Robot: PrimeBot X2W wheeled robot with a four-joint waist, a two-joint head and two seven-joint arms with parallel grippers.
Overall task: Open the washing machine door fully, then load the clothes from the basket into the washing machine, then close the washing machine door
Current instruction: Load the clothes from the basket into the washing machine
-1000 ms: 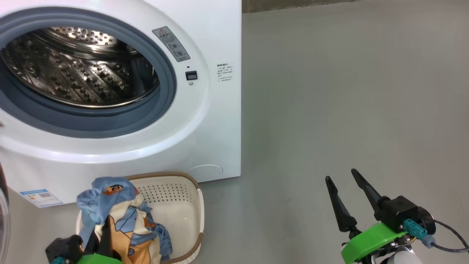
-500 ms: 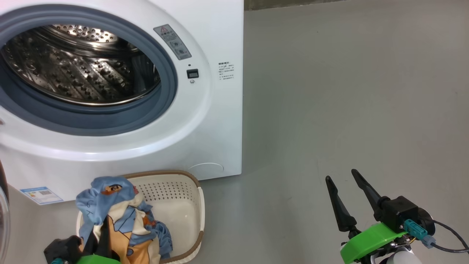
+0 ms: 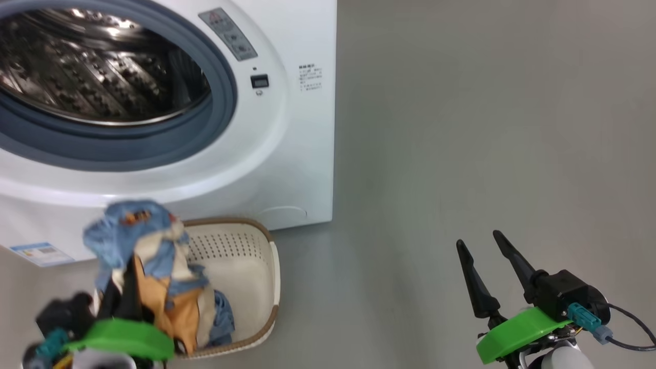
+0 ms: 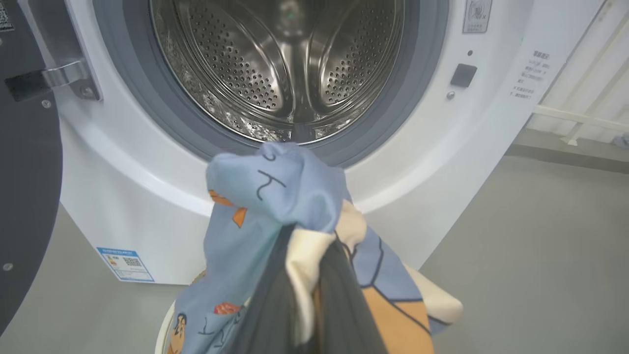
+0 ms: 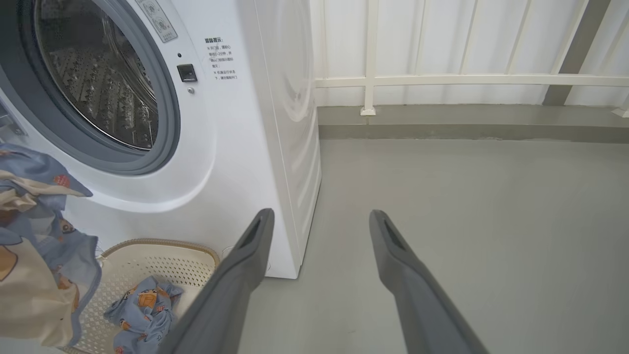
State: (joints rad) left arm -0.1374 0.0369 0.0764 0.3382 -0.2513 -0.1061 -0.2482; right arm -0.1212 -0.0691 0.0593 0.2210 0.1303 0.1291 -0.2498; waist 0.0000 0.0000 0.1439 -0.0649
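So the washing machine (image 3: 287,154) sits on a bare grey floor (image 3: 461,128) with its round opening facing the robot. Its door (image 4: 24,172) is swung wide open off the machine's left side, dark inner face and hinge showing. Nothing blocks the steel drum (image 4: 290,64); in the left wrist view it's straight ahead and looks empty.

The basket (image 3: 274,266) is on the floor right against the machine's front, below the opening. Its long side seems to run along the machine's front.

The left hand (image 4: 309,265) is clamped tight on a blue, cream and orange bundle of clothes (image 3: 138,241). It's lifted above the basket, just in front of the machine's lower rim. The bunched top points up at the opening and the rest hangs down long. One more blue piece (image 5: 142,305) is lying in the basket.

The right hand (image 3: 477,238) is well off the machine's right side, fingers spread wide, holding nothing. There's a white railing (image 5: 442,78) behind the machine.
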